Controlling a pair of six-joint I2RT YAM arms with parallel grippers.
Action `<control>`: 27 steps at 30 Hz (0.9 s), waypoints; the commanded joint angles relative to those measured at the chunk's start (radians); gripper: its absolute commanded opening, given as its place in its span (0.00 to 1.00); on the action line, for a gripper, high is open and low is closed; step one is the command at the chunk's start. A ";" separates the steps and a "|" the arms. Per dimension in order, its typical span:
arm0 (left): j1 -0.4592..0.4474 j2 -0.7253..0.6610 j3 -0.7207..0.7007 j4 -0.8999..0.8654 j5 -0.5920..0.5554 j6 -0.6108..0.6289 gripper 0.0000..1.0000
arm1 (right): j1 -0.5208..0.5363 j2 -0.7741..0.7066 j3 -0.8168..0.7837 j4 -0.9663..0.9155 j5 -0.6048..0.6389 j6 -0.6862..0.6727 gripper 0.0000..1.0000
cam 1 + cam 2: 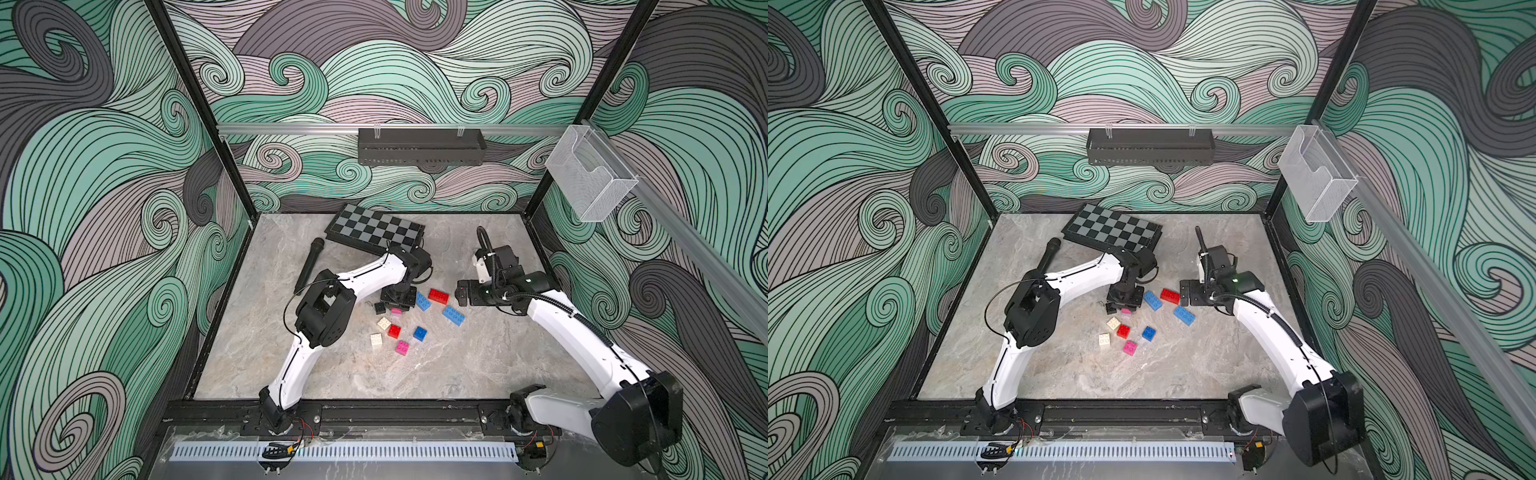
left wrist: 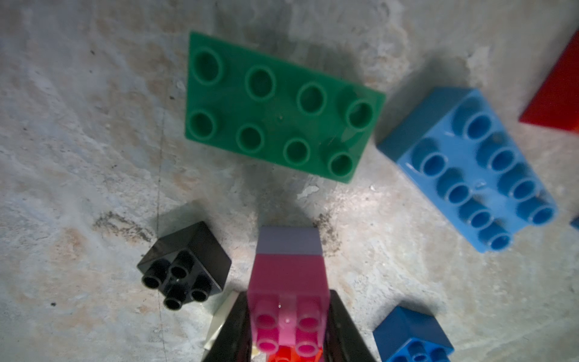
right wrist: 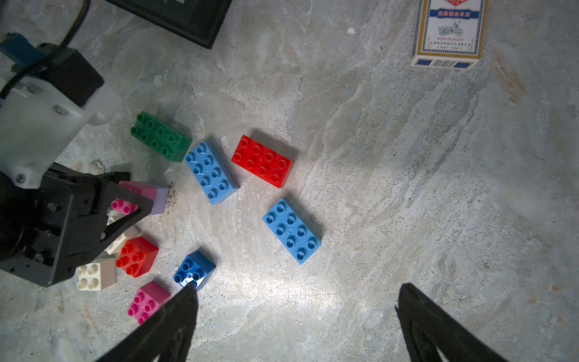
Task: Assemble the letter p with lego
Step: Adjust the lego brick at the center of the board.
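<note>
Only the wrist views show the green oblong brick [image 3: 160, 137]; in both top views the left arm covers it. The playing-card box [image 3: 449, 31] shows in the right wrist view alone, well apart from the green oblong brick. The left gripper [image 2: 288, 301] is partly closed, clamping a pink square brick [image 2: 286, 275] stacked on a lilac brick [image 2: 288, 239], near the green oblong brick. The right gripper [image 3: 297, 301] gapes wide, holding nothing.

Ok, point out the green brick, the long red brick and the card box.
green brick [image 2: 279, 106], left wrist view, middle of its studded top.
long red brick [image 3: 262, 161], right wrist view, middle of its studded top.
card box [image 3: 449, 31], right wrist view, printed front face.
</note>
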 commanded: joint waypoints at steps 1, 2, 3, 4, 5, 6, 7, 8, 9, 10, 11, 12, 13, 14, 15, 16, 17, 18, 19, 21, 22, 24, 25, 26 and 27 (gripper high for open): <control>0.016 0.095 -0.033 -0.027 -0.024 -0.004 0.15 | 0.004 0.001 -0.007 0.008 -0.014 0.003 0.99; 0.018 0.095 -0.036 -0.027 -0.024 -0.004 0.16 | 0.004 0.001 -0.006 0.008 -0.016 0.003 0.99; 0.018 0.094 -0.042 -0.027 -0.024 -0.004 0.15 | 0.005 0.000 -0.007 0.007 -0.016 0.003 0.99; 0.019 0.094 -0.047 -0.028 -0.023 -0.002 0.16 | 0.004 0.000 -0.007 0.008 -0.015 0.003 0.99; 0.021 0.091 -0.055 -0.026 -0.020 -0.001 0.15 | 0.005 0.000 -0.006 0.008 -0.014 0.003 0.99; 0.023 0.089 -0.065 -0.023 -0.019 0.000 0.15 | 0.004 0.000 -0.007 0.008 -0.015 0.003 0.99; 0.026 0.088 -0.072 -0.022 -0.014 0.001 0.15 | 0.004 -0.002 -0.006 0.007 -0.015 0.003 0.99; 0.029 0.088 -0.081 -0.016 -0.008 0.002 0.15 | 0.004 -0.001 -0.006 0.007 -0.013 0.003 0.99; 0.032 0.086 -0.088 -0.013 -0.004 0.002 0.15 | 0.004 -0.002 -0.007 0.007 -0.013 0.003 0.99; 0.035 0.087 -0.094 -0.011 -0.001 0.003 0.15 | 0.004 -0.001 -0.006 0.007 -0.012 0.003 0.99; 0.037 0.087 -0.099 -0.010 0.001 0.004 0.15 | 0.004 -0.002 -0.006 0.008 -0.012 0.003 0.99; 0.040 0.088 -0.101 -0.012 0.003 0.005 0.15 | 0.004 -0.002 -0.006 0.008 -0.010 0.003 0.99; 0.042 0.087 -0.105 -0.012 0.003 0.007 0.14 | 0.004 -0.002 -0.007 0.007 -0.008 0.002 0.99; 0.043 0.086 -0.107 -0.012 0.002 0.007 0.14 | 0.004 -0.003 -0.006 0.007 -0.007 0.004 0.99; 0.045 0.085 -0.107 -0.014 -0.001 0.008 0.15 | 0.004 -0.005 -0.006 0.008 -0.004 0.002 0.99; 0.045 0.084 -0.106 -0.016 -0.002 0.008 0.15 | 0.004 -0.004 -0.006 0.005 -0.002 0.003 0.99; 0.046 0.084 -0.107 -0.015 -0.003 0.010 0.16 | 0.004 -0.006 -0.004 0.005 0.000 0.003 0.99; 0.045 0.083 -0.107 -0.016 -0.006 0.011 0.18 | 0.004 -0.006 -0.005 0.003 0.001 0.003 0.99; 0.045 0.083 -0.106 -0.017 -0.010 0.011 0.19 | 0.004 -0.006 -0.003 0.003 0.003 0.003 0.99; 0.045 0.086 -0.098 -0.026 -0.020 0.011 0.20 | 0.005 -0.006 -0.001 0.001 0.008 0.003 0.99; 0.045 0.090 -0.093 -0.032 -0.025 0.013 0.20 | 0.004 -0.008 0.000 0.000 0.008 0.003 0.99; 0.044 0.099 -0.078 -0.048 -0.035 0.017 0.20 | 0.004 -0.010 0.000 -0.002 0.009 0.003 0.99; 0.042 0.103 -0.071 -0.059 -0.047 0.019 0.20 | 0.004 -0.010 0.001 -0.003 0.010 0.002 0.99; 0.041 0.106 -0.064 -0.071 -0.064 0.021 0.20 | 0.004 -0.012 0.001 -0.003 0.011 0.003 0.99; 0.039 0.108 -0.061 -0.083 -0.080 0.024 0.20 | 0.004 -0.013 0.001 -0.002 0.011 0.003 0.99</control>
